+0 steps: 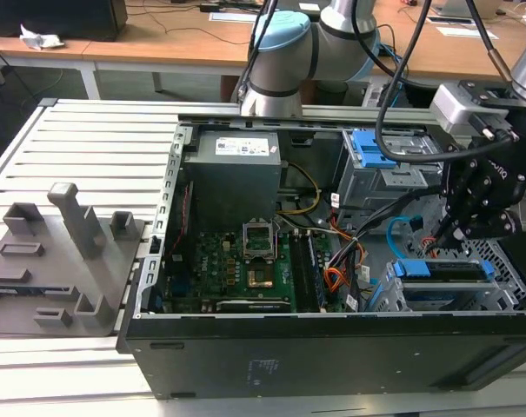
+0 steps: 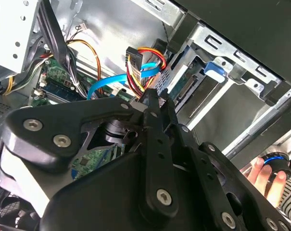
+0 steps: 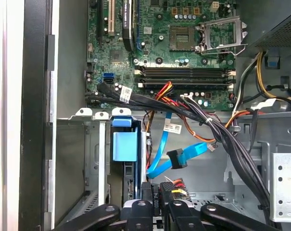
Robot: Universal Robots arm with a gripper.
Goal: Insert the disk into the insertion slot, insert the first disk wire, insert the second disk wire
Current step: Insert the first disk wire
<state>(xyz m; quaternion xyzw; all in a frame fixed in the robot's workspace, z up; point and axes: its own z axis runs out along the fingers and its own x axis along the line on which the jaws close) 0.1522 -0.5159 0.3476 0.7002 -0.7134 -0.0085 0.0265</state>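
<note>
Clenching gripper (image 3: 160, 192) on black-plugged disk wire (image 2: 134, 67), hung over blue-framed disk (image 1: 445, 271) seated in perforated insertion slot (image 1: 509, 297), inside open computer case (image 1: 332, 356) on slatted table (image 1: 89, 139).

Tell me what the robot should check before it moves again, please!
1. Is the disk in the slot? Ok, it sits in the bay.
2. Is the gripper at the disk's back end? Ok.
3. Is the red-yellow plug held firmly? Cannot tell.
4. Is the blue wire plugged into the disk? Not ok, its plug hangs loose.
5. Is the hand out of the way? Ok, it is outside the case.
</note>
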